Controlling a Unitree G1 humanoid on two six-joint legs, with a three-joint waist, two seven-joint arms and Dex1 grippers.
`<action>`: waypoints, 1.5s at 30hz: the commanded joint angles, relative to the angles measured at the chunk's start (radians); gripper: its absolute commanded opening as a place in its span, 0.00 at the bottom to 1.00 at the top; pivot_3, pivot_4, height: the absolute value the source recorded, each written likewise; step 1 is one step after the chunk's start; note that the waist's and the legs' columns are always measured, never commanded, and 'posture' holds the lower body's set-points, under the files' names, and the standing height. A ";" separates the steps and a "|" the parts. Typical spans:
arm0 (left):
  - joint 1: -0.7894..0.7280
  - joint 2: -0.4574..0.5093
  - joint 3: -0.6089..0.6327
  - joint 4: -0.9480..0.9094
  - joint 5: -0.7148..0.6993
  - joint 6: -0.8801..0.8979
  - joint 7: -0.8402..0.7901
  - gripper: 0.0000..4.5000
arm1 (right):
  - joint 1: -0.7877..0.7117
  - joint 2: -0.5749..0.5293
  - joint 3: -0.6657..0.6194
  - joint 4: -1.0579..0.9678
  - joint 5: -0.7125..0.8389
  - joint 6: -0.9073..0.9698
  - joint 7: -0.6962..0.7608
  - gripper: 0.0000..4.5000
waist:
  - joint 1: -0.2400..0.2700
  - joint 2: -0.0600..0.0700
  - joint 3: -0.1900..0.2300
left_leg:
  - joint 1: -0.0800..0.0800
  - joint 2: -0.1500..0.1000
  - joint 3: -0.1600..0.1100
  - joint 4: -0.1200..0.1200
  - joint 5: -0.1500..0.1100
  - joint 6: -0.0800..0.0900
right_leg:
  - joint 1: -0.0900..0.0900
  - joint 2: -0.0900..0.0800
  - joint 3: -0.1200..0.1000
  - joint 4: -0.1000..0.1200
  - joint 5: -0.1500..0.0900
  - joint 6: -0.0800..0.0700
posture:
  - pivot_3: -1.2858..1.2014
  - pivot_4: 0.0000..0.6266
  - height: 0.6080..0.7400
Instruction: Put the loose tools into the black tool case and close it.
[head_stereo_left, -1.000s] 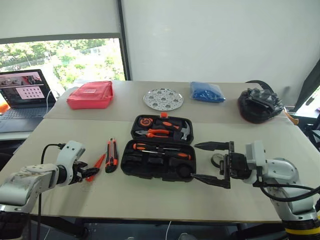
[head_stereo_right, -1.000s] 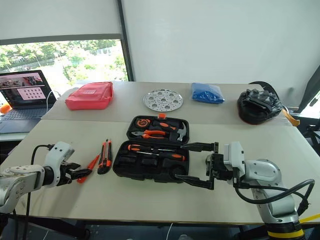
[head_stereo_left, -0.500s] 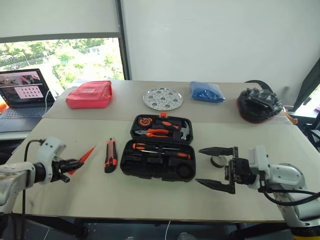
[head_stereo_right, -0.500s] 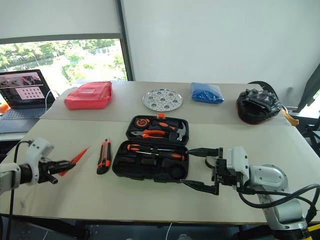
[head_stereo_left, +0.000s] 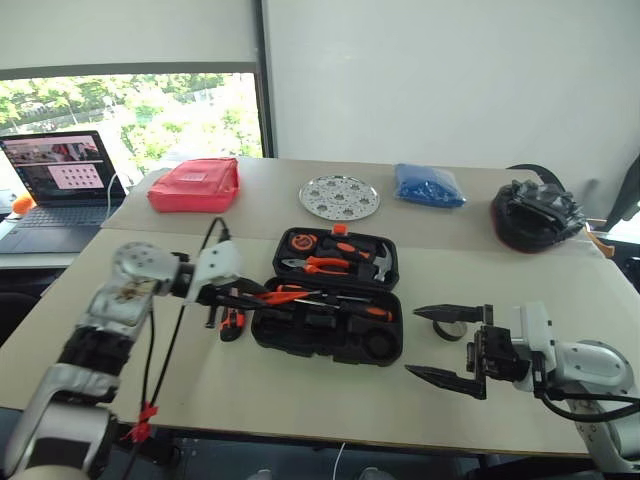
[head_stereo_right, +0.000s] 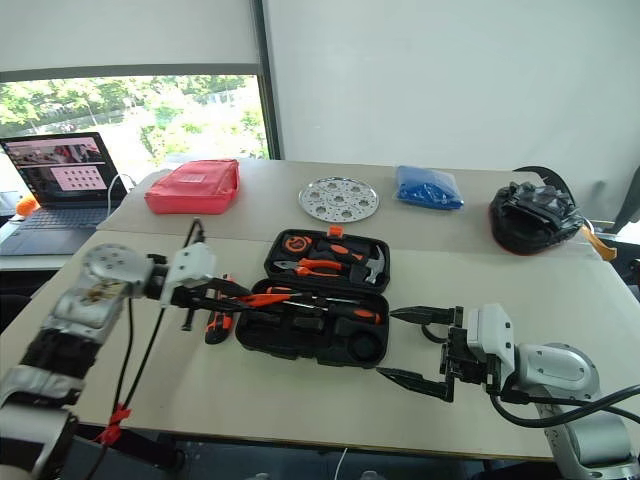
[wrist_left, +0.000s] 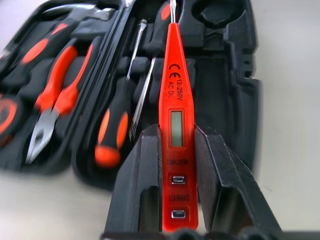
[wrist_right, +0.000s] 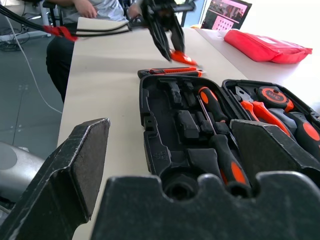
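Left end effector (wrist_left: 172, 200) clamped on slim orange tester (wrist_left: 174, 120), tip over open case (head_stereo_left: 330, 318). Right end effector (head_stereo_left: 447, 345) wide open, empty, beside case. Knife (head_stereo_left: 231, 322) on bench (head_stereo_left: 300, 390).

The left gripper (wrist_left: 171, 165) has lifted the slim orange tool (wrist_left: 174, 120) off the table and swung it from beside the knife (head_stereo_right: 217, 325) to above the case (head_stereo_right: 312, 345), tip now pointing across the front tray. Its fingers (wrist_left: 140, 185) have closed on the tool's sides. The right gripper (head_stereo_right: 408, 346) has drawn slightly away from the case's right edge.
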 joint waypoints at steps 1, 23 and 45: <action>-0.094 -0.029 -0.051 0.140 0.105 -0.105 0.007 0.10 | 0.025 0.003 -0.030 -0.063 0.019 0.003 -0.036 1.00 | -0.007 0.000 0.000 | 0.000 0.000 0.000 0.000 0.000 0.000 | 0.000 0.000 0.000 0.000 0.000 0.000 | 0.52 0.24 1.00; -0.149 -0.114 -0.176 0.188 0.325 0.059 0.001 0.10 | 0.064 0.024 -0.011 -0.126 0.013 0.003 -0.116 1.00 | -0.011 0.000 0.000 | 0.003 -0.001 -0.002 0.003 0.000 0.000 | 0.003 0.000 0.000 0.004 0.000 0.002 | 0.52 0.24 1.00; -0.093 -0.039 -0.159 0.058 0.322 0.124 -0.001 0.10 | 0.054 0.023 0.009 -0.102 0.004 -0.016 -0.107 1.00 | -0.036 0.000 0.000 | 0.005 0.000 -0.002 0.003 0.001 0.002 | 0.003 0.001 0.001 0.007 0.000 0.001 | 0.52 0.24 1.00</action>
